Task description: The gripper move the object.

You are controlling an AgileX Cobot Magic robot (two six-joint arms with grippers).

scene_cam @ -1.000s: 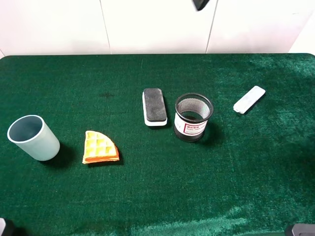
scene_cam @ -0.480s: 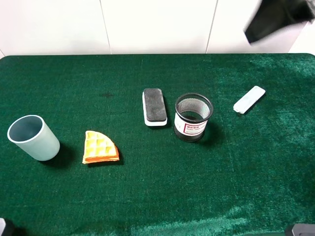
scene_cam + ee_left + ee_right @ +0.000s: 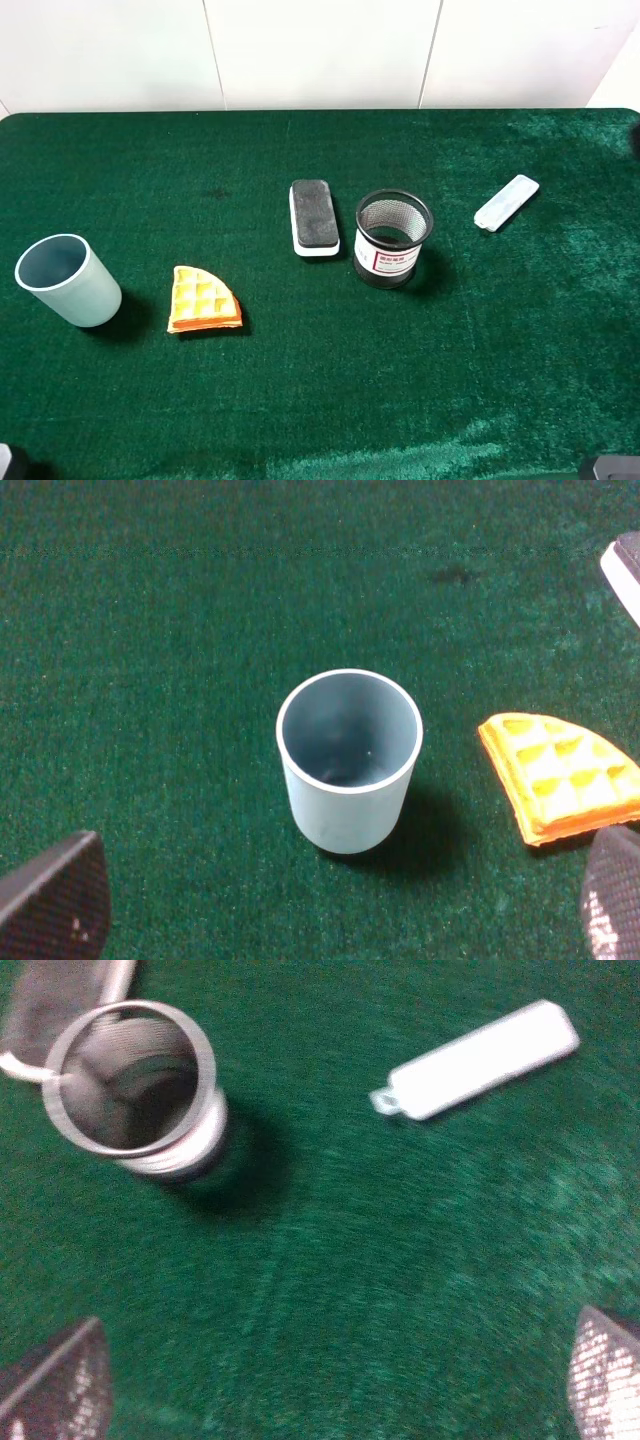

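Note:
The eraser (image 3: 314, 217), black felt on a white base, lies flat at the middle of the green table, just left of the black mesh cup (image 3: 393, 238). Its corner shows in the left wrist view (image 3: 625, 565), and part of it shows in the right wrist view (image 3: 50, 1000) beside the mesh cup (image 3: 135, 1090). My left gripper (image 3: 335, 905) is open and empty above a blue cup (image 3: 348, 760). My right gripper (image 3: 330, 1380) is open and empty over bare cloth, with the mesh cup ahead of it. Neither claw shows in the exterior view.
A blue cup (image 3: 68, 280) stands at the left, with an orange waffle wedge (image 3: 203, 299) to its right. A slim light-grey bar (image 3: 506, 202) lies right of the mesh cup and shows in the right wrist view (image 3: 478, 1058). The waffle also shows in the left wrist view (image 3: 560, 775).
A dark blurred arm shape at the top of the exterior view swept rightward and has left the frame. The objects on the table have not moved.

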